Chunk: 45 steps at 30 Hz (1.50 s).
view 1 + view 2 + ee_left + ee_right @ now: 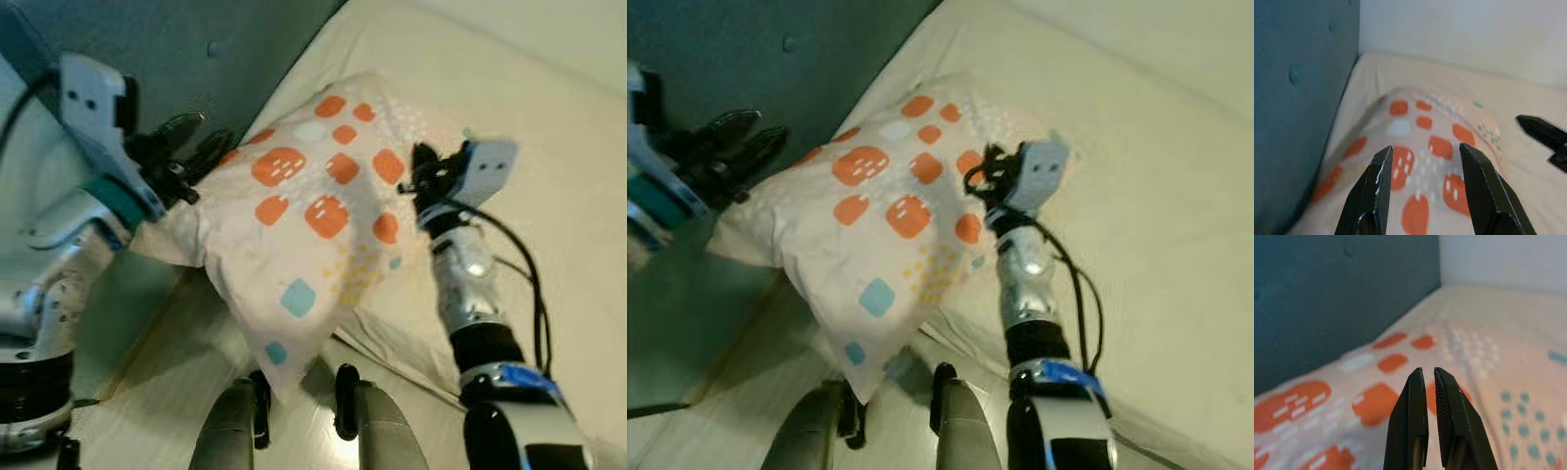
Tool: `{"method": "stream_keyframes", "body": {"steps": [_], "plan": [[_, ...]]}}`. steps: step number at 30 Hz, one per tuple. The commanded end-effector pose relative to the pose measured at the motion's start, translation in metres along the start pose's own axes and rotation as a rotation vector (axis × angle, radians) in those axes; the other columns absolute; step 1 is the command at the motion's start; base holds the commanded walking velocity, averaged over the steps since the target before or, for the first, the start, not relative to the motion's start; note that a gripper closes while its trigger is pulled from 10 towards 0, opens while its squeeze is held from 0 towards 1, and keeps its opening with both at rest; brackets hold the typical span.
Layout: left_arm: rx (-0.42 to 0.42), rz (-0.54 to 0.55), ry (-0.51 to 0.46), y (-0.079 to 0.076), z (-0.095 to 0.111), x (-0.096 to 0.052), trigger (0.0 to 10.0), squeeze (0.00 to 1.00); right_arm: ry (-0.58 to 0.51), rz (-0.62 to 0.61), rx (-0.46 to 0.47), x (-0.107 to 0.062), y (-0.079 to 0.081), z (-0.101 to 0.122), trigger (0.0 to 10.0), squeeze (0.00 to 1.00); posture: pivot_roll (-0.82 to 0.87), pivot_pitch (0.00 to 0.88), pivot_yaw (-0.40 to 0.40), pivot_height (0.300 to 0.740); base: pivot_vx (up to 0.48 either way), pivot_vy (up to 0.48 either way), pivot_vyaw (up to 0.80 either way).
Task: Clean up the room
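Pillow (313,220), white with orange and blue squares, lay on the bed (549,117). Left gripper (1422,159) hovered spread apart over it; right gripper (1430,382) was nearly closed, gripping nothing.

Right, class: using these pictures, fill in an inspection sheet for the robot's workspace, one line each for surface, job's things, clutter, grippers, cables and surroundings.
Surface: cream bed, sheet smooth where it shows.
Job's things: patterned pillow, white with orange and blue squares, lying at the bed's edge next to the headboard.
Clutter: nothing seen.
Grippers: left gripper open, at the pillow's headboard-side end; right gripper shut or nearly so, just above the pillow's opposite side; whether either touches the fabric cannot be told.
Cables: black cable looping along the right arm.
Surroundings: teal buttoned headboard, pale wall, light floor beside the bed.
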State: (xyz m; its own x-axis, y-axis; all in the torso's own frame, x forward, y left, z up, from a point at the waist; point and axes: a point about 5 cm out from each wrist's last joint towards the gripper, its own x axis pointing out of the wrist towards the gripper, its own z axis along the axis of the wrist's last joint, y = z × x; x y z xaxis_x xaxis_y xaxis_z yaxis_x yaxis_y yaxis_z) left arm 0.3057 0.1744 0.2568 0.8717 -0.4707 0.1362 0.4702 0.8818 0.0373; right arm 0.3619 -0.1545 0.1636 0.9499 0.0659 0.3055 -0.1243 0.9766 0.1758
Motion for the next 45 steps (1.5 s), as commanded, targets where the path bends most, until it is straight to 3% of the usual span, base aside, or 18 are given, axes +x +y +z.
{"method": "stream_keyframes", "body": {"steps": [1,3,4,7,12,17,27,33,45], "plan": [[-0.013,0.019,0.065,-0.002,-0.016,0.000,10.0,0.00,0.026,-0.057,0.034,-0.009,-0.008,-0.008,10.0,0.00,0.00,0.174,0.013,0.697,0.000,0.000,0.00],[-0.089,0.075,0.123,-0.010,-0.038,0.005,10.0,0.00,0.057,-0.100,0.096,-0.021,-0.008,-0.019,10.0,0.00,-0.01,0.167,0.025,0.697,0.000,0.000,0.00],[-0.089,0.075,0.123,-0.010,-0.038,0.005,10.0,0.00,0.057,-0.100,0.096,-0.021,-0.008,-0.019,10.0,0.00,-0.01,0.167,0.025,0.697,0.000,0.000,0.00],[-0.150,0.121,0.206,-0.023,-0.067,0.004,10.0,0.00,0.088,-0.126,0.145,-0.034,-0.005,-0.029,10.0,0.00,-0.03,0.150,0.045,0.697,0.000,0.000,0.00],[-0.165,0.176,0.261,-0.028,-0.086,0.004,10.0,0.00,0.127,-0.129,0.167,-0.046,0.000,-0.033,10.0,0.00,-0.04,0.139,0.052,0.697,0.000,0.000,0.00],[-0.127,0.274,0.331,-0.019,-0.101,0.005,10.0,0.00,0.175,-0.162,0.239,-0.051,0.003,-0.042,10.0,0.00,-0.04,0.136,0.061,0.697,0.000,0.000,0.00],[-0.069,0.309,0.283,-0.012,-0.095,0.004,10.0,0.00,0.189,-0.150,0.227,-0.052,0.009,-0.044,10.0,0.00,-0.04,0.132,0.067,0.697,0.000,0.000,0.00],[-0.079,0.315,0.218,-0.016,-0.089,0.002,10.0,0.00,0.165,-0.016,0.144,-0.048,0.027,-0.035,10.0,0.00,-0.04,0.123,0.050,0.697,0.000,0.000,0.00],[-0.073,0.328,0.198,-0.020,-0.090,0.003,10.0,0.00,0.175,-0.005,0.148,-0.049,0.028,-0.033,10.0,0.00,-0.02,0.110,0.027,0.697,0.000,0.000,0.00]]}}
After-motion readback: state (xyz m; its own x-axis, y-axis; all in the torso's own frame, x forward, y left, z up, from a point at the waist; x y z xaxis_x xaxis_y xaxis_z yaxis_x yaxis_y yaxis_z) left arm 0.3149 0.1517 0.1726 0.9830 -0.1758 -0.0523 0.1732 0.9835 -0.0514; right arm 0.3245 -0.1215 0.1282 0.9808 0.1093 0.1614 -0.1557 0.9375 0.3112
